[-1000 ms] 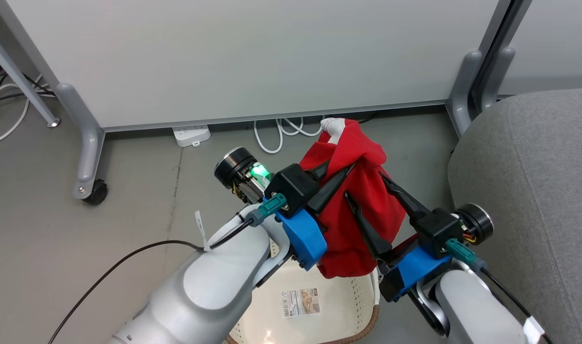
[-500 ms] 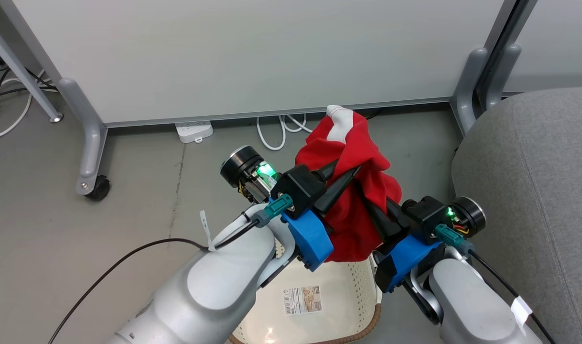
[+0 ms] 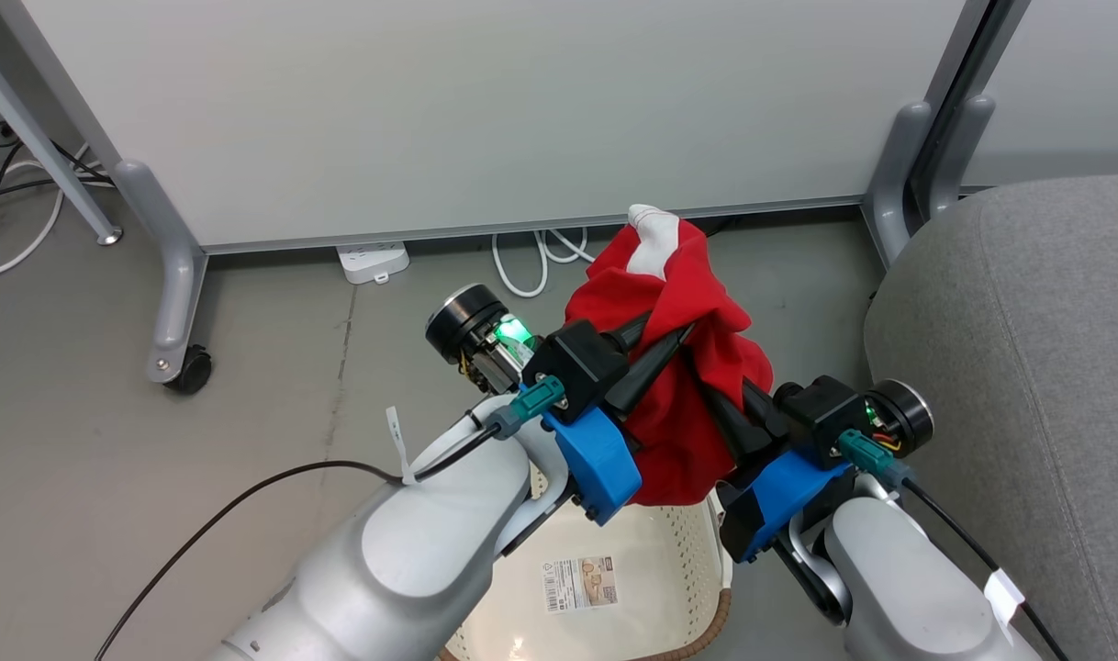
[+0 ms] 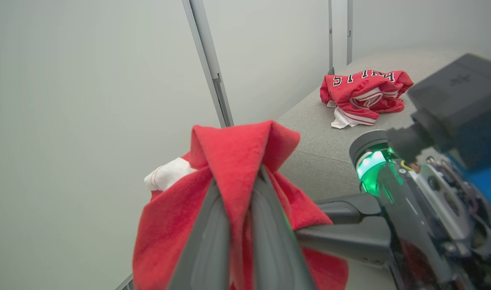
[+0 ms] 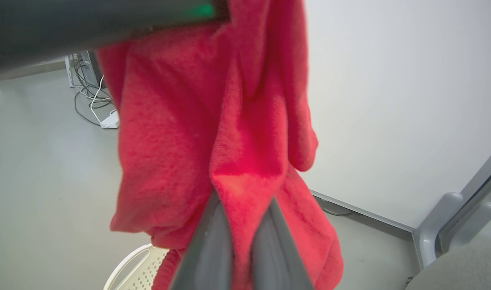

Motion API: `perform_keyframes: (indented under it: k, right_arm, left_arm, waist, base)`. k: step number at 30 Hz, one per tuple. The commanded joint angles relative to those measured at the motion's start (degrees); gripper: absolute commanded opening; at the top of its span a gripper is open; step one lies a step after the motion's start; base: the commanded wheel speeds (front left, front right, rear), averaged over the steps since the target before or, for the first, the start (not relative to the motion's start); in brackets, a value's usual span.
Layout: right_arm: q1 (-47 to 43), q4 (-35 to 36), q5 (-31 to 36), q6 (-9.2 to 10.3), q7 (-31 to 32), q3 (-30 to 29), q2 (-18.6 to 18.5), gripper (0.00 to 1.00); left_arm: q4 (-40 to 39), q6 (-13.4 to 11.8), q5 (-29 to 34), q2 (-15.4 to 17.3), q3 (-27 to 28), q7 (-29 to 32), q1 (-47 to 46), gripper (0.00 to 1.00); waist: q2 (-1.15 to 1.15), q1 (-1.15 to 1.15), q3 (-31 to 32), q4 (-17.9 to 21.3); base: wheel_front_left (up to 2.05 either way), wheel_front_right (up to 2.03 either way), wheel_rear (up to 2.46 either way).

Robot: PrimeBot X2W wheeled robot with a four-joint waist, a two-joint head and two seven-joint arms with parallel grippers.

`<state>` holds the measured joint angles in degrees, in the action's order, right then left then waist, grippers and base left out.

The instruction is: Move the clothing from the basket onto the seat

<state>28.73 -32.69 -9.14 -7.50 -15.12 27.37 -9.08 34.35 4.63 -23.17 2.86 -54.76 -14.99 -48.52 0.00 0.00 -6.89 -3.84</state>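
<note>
A red jersey point(image 3: 683, 386) with a white trim end hangs bunched above the basket point(image 3: 655, 542), pinched from both sides. My left gripper point(image 3: 671, 323) is shut on its upper fold; in the left wrist view the cloth drapes over that gripper point(image 4: 239, 189). My right gripper point(image 3: 720, 395) is shut on the jersey's right side, with red fabric point(image 5: 189, 141) wrapped over its closed fingers point(image 5: 217, 233). The cream basket shows its paper label point(image 3: 582, 583) on the floor of the basket. A second red jersey point(image 4: 364, 90) lies crumpled on the grey seat point(image 4: 318, 133), which stands at right point(image 3: 1027, 349).
A white partition panel point(image 3: 476, 110) stands behind on grey legs, one with a caster point(image 3: 187, 367). A power strip point(image 3: 371, 260) and white cables point(image 3: 531, 257) lie at its foot. A black cable point(image 3: 247, 487) runs from my left arm across the grey floor.
The right gripper, open around the jersey a second ago, has shut on it and drawn closer to the left gripper. The jersey bunched up and rose slightly; the camera shifted a little.
</note>
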Motion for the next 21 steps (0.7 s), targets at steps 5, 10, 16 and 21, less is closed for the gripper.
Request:
perform_keyframes:
  k: [5, 10, 16, 21]
  right_arm:
    - [-0.7, 0.2, -0.5, 0.02, 0.0, 0.0, 0.1, 0.0]
    - [-0.9, 0.3, -0.7, 0.02, 0.0, -0.1, 0.0, 0.0]
    - [-0.9, 0.6, -0.8, 0.02, 0.0, -0.5, -0.1, 0.0]
    - [-0.9, 0.9, -1.1, 0.02, 0.0, -0.9, -0.1, 0.0]
  left_arm:
    - [0.1, -0.2, -0.4, 0.1, -0.2, -0.3, 0.3, 0.0]
    - [0.3, -0.5, -0.3, 0.1, -0.3, -0.3, 0.3, 1.0]
    - [0.3, -0.7, -0.1, 0.1, -0.3, -0.3, 0.1, 1.0]
    - [0.4, -0.8, 0.1, 0.1, -0.2, -0.3, -0.1, 1.0]
  waist:
    - [0.0, 0.0, 0.3, 0.0]
    - [0.0, 0.0, 0.3, 0.1]
    - [0.0, 0.0, 0.0, 0.1]
    - [0.0, 0.0, -0.4, 0.3]
  base:
    - [0.0, 0.0, 0.0]
    - [0.0, 0.0, 0.0]
    - [0.0, 0.0, 0.0]
    - [0.0, 0.0, 0.0]
